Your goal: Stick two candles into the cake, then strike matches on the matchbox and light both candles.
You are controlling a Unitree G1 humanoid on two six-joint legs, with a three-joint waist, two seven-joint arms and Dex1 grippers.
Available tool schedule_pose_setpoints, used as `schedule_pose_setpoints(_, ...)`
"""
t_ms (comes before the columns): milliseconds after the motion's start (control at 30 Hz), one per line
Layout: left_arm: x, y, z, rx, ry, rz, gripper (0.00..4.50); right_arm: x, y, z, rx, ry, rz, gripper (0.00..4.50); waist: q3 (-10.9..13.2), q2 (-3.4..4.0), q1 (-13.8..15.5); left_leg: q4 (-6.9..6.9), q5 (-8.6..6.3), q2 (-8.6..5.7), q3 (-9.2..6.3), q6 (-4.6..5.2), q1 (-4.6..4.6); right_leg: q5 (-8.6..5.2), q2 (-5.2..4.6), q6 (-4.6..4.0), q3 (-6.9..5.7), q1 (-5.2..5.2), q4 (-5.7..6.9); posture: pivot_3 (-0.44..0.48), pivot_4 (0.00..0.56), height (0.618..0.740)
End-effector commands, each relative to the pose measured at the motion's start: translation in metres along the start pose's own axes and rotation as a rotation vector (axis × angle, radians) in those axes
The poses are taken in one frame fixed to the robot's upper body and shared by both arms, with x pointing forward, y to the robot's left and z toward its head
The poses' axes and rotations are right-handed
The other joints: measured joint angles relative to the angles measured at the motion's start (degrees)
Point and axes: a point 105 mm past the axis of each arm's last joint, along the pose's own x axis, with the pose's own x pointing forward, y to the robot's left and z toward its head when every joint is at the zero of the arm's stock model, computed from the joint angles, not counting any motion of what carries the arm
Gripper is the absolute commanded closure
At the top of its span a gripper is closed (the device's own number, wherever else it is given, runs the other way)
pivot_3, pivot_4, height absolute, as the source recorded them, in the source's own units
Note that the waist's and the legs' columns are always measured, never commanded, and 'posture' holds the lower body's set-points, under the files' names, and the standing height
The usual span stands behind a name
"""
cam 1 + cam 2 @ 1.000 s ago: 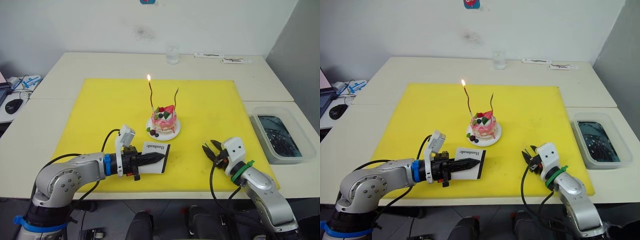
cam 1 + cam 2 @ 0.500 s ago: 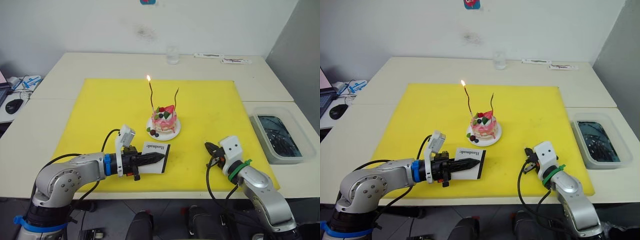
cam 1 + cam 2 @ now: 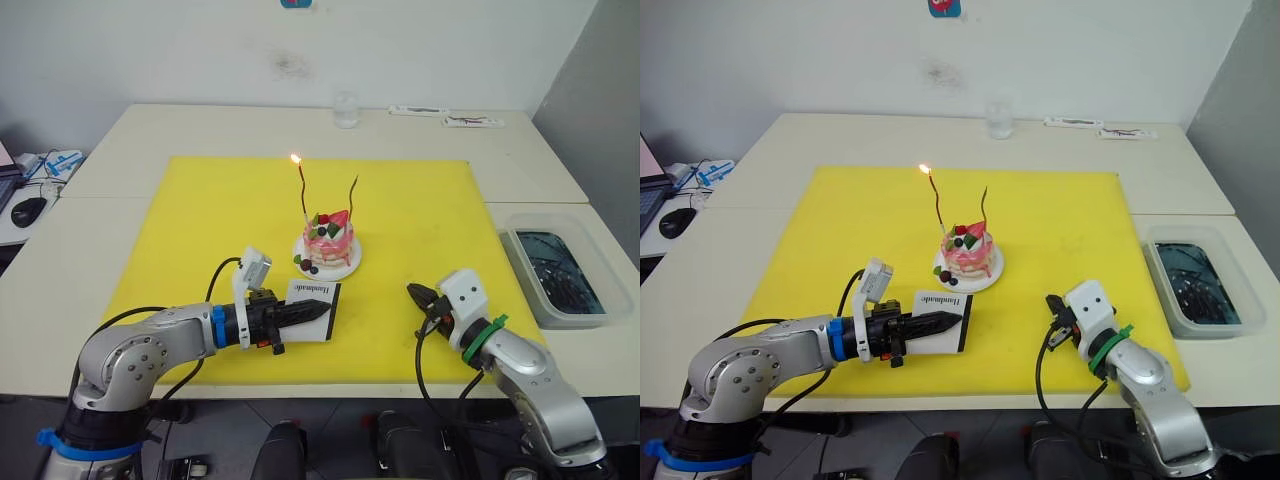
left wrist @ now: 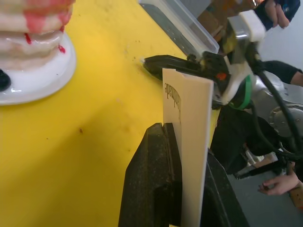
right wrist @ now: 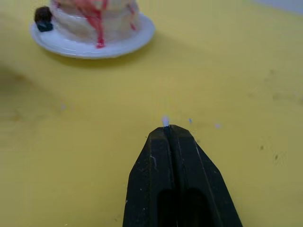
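Observation:
The pink cake (image 3: 328, 243) sits on its white plate in the middle of the yellow mat (image 3: 190, 230). Two wavy candles stand in it: the left candle (image 3: 301, 195) burns with a small flame, the right candle (image 3: 353, 198) is unlit. My left gripper (image 3: 318, 313) is shut on the white matchbox (image 3: 312, 299), holding it on edge just in front of the cake. My right gripper (image 3: 414, 295) lies low over the mat to the cake's front right, shut, with a tiny pale tip of a match (image 5: 165, 121) poking out between its fingertips.
A clear tub (image 3: 560, 275) of dark water stands off the mat's right edge. A glass (image 3: 345, 110) and small flat items (image 3: 445, 117) lie at the table's back. A mouse (image 3: 28, 211) and cables sit far left.
My right gripper was open a second ago and has shut low over the mat, shifting slightly left. The left gripper still holds the matchbox in the same place.

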Motion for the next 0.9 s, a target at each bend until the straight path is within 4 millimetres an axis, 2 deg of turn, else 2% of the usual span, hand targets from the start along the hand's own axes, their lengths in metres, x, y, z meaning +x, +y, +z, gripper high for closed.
schedule_pose_setpoints(33, 0.010, -0.003, 0.020, 0.015, -0.086, -0.008, 4.50, -0.001, 0.018, 0.053, -0.148, -0.123, 0.181, 4.48, 0.0, 0.00, 0.1, 0.03, 0.00, 0.00, -0.01, 0.00, 0.01, 0.02, 0.00, 0.03, 0.00, 0.01, 0.01, 0.000, 0.150, 0.740)
schedule_pose_setpoints(133, 0.017, -0.003, 0.025, -0.019, -0.111, -0.023, 4.50, -0.002, 0.024, 0.068, -0.238, -0.125, 0.286, 4.48, 0.0, -0.01, 0.1, 0.01, 0.01, 0.00, -0.08, 0.01, 0.03, 0.04, 0.04, 0.03, -0.03, 0.04, 0.01, 0.000, 0.150, 0.740)
schedule_pose_setpoints(367, 0.023, -0.001, 0.030, -0.070, -0.135, -0.027, 4.50, -0.004, 0.033, 0.071, -0.425, -0.085, 0.437, 4.48, 0.0, -0.01, 0.3, -0.04, 0.00, -0.01, -0.09, 0.01, -0.08, 0.12, 0.03, 0.20, -0.07, -0.01, -0.04, 0.000, 0.150, 0.740)
schedule_pose_setpoints(533, 0.024, -0.002, 0.029, -0.080, -0.123, -0.039, 4.50, 0.001, 0.037, 0.069, -0.477, -0.081, 0.453, 4.48, 0.0, -0.01, 0.3, -0.03, 0.00, -0.01, -0.09, 0.01, -0.07, 0.13, 0.03, 0.20, -0.07, -0.01, -0.03, 0.000, 0.150, 0.740)
schedule_pose_setpoints(900, 0.025, -0.005, 0.028, -0.085, -0.120, -0.053, 4.50, 0.014, 0.034, 0.065, -0.533, -0.071, 0.412, 4.48, 0.0, -0.01, 0.3, 0.01, 0.01, -0.01, -0.09, 0.00, -0.06, 0.13, 0.03, 0.19, -0.06, 0.00, -0.01, 0.000, 0.150, 0.740)
